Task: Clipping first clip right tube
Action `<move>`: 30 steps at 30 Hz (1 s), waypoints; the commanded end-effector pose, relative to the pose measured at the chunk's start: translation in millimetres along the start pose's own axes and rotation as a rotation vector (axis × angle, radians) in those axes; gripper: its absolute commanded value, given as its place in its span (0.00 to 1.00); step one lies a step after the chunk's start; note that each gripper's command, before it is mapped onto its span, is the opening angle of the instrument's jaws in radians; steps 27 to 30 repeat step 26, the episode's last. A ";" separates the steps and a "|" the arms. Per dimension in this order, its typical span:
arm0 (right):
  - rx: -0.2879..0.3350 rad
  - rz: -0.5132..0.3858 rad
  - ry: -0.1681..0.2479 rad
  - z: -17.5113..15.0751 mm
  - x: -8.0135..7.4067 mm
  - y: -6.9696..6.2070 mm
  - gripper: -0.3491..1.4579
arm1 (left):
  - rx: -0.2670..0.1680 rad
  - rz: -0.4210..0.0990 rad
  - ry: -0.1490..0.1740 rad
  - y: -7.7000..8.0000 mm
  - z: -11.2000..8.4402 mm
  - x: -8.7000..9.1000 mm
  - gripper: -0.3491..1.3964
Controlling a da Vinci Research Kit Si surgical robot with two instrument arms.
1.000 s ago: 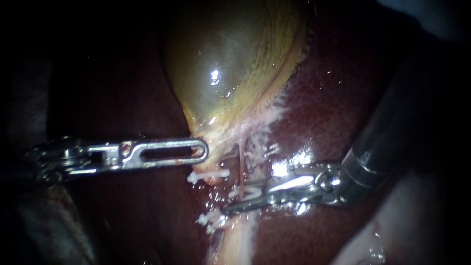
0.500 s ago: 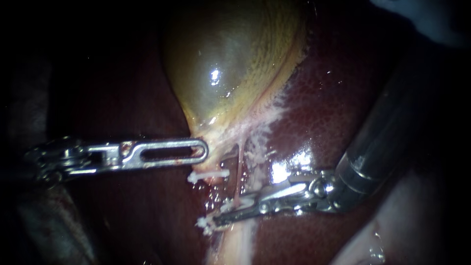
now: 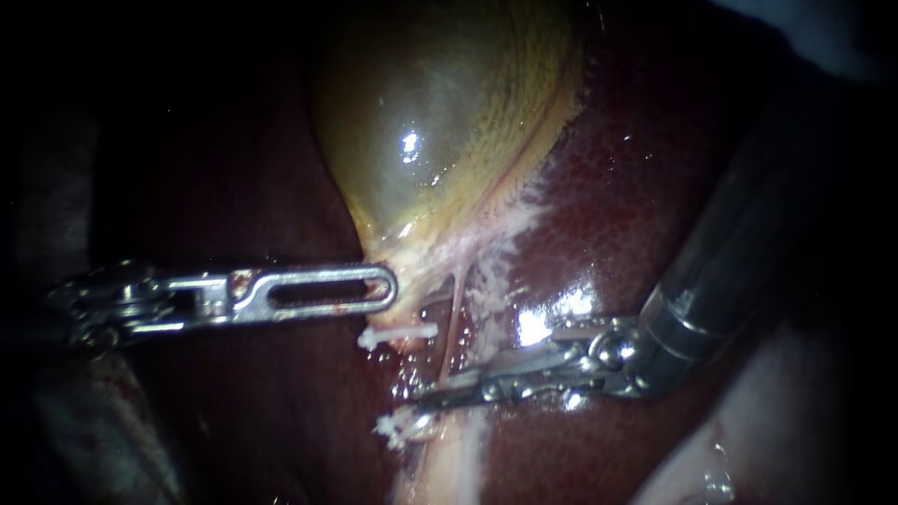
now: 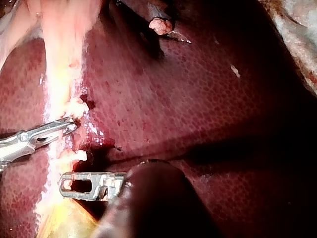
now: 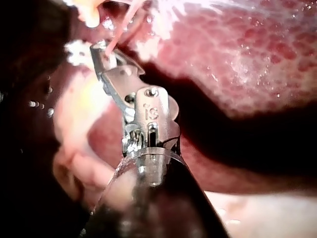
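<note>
The greenish gallbladder (image 3: 440, 122) lies on the dark red liver (image 3: 636, 215). My left instrument (image 3: 385, 286) has slotted jaws, which are shut on the gallbladder's narrow neck. Below the neck run two tubes. The left one carries a white clip (image 3: 398, 332). The right tube (image 3: 453, 323) is thin and pink. My right instrument (image 3: 432, 393) has its jaws shut across this tube's lower end. In the right wrist view the thin tube (image 5: 120, 27) runs into the tip of my right instrument (image 5: 101, 52). The left wrist view shows my left instrument (image 4: 74, 183) beside my right instrument (image 4: 67, 125).
A white fleck of tissue or clip (image 3: 395, 428) sits just below the right instrument's tip. A pale band of tissue (image 3: 449, 458) runs down from the tubes. Frayed whitish tissue (image 3: 496, 271) lines the gallbladder's edge against the liver.
The right instrument's jaws stood open in a V around the thin tube. They have since slid a little leftward and shut across it. The left instrument has not moved.
</note>
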 end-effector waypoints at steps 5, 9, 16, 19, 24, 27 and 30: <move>-0.008 -0.002 0.000 -0.3 -0.1 0.2 0.00 | 0.000 0.000 0.001 -0.1 0.1 0.0 0.00; -0.008 -0.002 0.000 -0.3 -0.1 0.2 0.00 | 0.000 0.000 0.001 -0.1 0.1 0.0 0.00; -0.009 -0.003 0.001 -0.2 -0.2 0.3 0.00 | 0.000 0.000 0.001 -0.1 0.1 0.0 0.00; -0.009 -0.003 0.001 -0.2 -0.2 0.3 0.00 | 0.000 0.000 0.001 -0.1 0.1 0.0 0.00; -0.009 -0.003 0.001 -0.2 -0.2 0.3 0.00 | 0.000 0.001 0.001 -0.1 0.1 0.0 0.00; -0.009 -0.003 0.001 -0.2 -0.2 0.3 0.00 | 0.000 0.001 0.001 -0.1 0.1 0.0 0.00; -0.009 -0.003 0.001 -0.2 -0.2 0.3 0.00 | 0.000 0.001 0.001 -0.1 0.1 0.0 0.00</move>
